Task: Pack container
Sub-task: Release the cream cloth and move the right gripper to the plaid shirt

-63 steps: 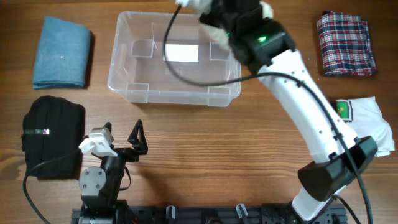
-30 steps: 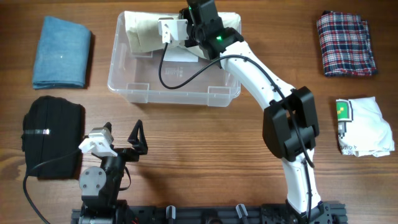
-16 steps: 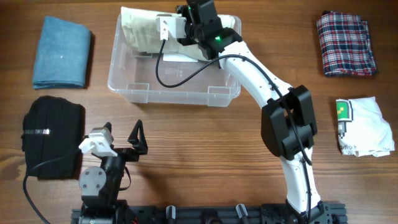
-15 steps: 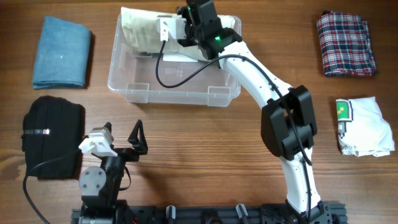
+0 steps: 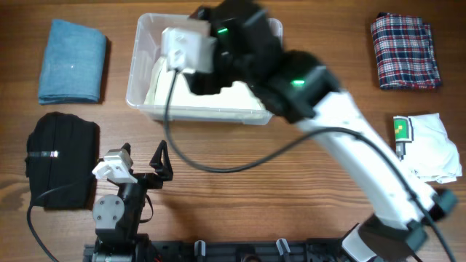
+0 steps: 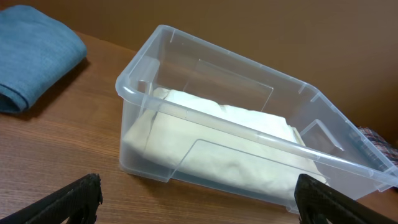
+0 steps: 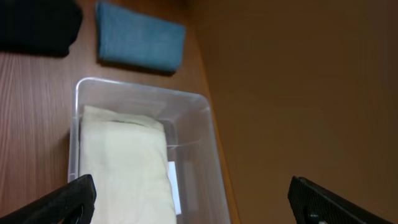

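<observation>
Worry imo: the right tool [image 7: 189, 202], spread wide and empty over the clear rectangular plastic container [image 5: 140, 65], could clip its rim coming down and shove it. The left tool [image 6: 199, 202] is wide too. Container sits far-middle on the wooden surface [image 5: 240, 211], mouth up, long axis left-right, folded cream cloth [image 6: 217, 143] inside.

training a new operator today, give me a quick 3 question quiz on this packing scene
1. True or false: the clear rectangular plastic container holds a folded cream cloth.
2. Which item lies nearest the left end effector? A) folded black cloth B) folded red plaid cloth C) folded blue cloth
3. Fill in: the right end effector, like the left one, is ___.
Key: 1 true; 2 A; 3 open.
</observation>
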Motion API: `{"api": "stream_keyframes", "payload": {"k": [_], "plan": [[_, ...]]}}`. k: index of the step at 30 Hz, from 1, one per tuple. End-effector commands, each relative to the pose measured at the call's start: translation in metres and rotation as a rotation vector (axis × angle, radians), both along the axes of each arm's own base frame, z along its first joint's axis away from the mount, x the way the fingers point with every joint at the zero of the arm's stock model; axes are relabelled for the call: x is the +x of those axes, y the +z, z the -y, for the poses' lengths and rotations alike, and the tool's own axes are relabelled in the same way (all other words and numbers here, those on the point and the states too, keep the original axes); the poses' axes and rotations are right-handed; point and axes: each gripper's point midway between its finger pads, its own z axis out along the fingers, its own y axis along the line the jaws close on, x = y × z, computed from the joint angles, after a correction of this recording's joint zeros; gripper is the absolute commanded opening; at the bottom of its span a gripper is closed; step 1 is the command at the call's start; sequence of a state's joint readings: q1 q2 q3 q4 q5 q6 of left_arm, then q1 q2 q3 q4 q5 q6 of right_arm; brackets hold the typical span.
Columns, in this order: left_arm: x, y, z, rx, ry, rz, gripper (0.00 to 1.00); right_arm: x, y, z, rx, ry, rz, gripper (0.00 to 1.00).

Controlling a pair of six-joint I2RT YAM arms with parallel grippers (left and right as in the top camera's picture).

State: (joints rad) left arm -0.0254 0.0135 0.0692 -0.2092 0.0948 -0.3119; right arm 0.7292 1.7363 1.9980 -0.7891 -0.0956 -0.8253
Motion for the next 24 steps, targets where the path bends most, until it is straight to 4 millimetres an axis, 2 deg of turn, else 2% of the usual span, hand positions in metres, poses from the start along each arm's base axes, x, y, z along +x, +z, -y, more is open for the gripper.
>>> {"api": "stream_keyframes", "payload": {"k": [1, 3, 5, 6, 8, 10, 11, 12, 13, 15, 17, 19, 23, 24], "plan": [[0.0, -0.001, 0.0, 0.017, -0.001, 0.006, 1.0, 0.0, -0.011, 0.014, 0.059, -0.04, -0.147, 1.0], [0.0, -0.001, 0.0, 0.017, -0.001, 0.006, 1.0, 0.018, -0.008, 0.036, 0.094, -0.164, -0.162, 1.0], [0.0, -0.001, 0.0, 0.017, -0.001, 0.006, 1.0, 0.044, -0.005, 0.066, 0.156, -0.301, -0.188, 1.0], [0.0, -0.001, 0.0, 0.017, -0.001, 0.006, 1.0, 0.061, -0.002, 0.091, 0.214, -0.377, -0.215, 1.0], [0.0, -0.001, 0.0, 0.017, -0.001, 0.006, 1.0, 0.091, 0.003, 0.145, 0.327, -0.505, -0.266, 1.0], [0.0, -0.001, 0.0, 0.017, -0.001, 0.006, 1.0, 0.118, 0.004, 0.21, 0.43, -0.648, -0.299, 1.0], [0.0, -0.001, 0.0, 0.017, -0.001, 0.006, 1.0, 0.13, 0.0, 0.249, 0.465, -0.711, -0.305, 1.0], [0.0, -0.001, 0.0, 0.017, -0.001, 0.006, 1.0, 0.139, -0.004, 0.276, 0.483, -0.739, -0.31, 1.0], [0.0, -0.001, 0.0, 0.017, -0.001, 0.006, 1.0, 0.149, -0.01, 0.316, 0.512, -0.792, -0.309, 1.0], [0.0, -0.001, 0.0, 0.017, -0.001, 0.006, 1.0, 0.167, -0.031, 0.39, 0.558, -0.899, -0.309, 1.0], [0.0, -0.001, 0.0, 0.017, -0.001, 0.006, 1.0, 0.179, -0.064, 0.452, 0.579, -1.0, -0.326, 1.0], [0.0, -0.001, 0.0, 0.017, -0.001, 0.006, 1.0, 0.188, -0.104, 0.498, 0.587, -1.082, -0.36, 1.0], [0.0, -0.001, 0.0, 0.017, -0.001, 0.006, 1.0, 0.201, -0.178, 0.553, 0.592, -1.18, -0.419, 1.0], [0.0, -0.001, 0.0, 0.017, -0.001, 0.006, 1.0, 0.202, -0.202, 0.57, 0.591, -1.211, -0.439, 1.0]]}}
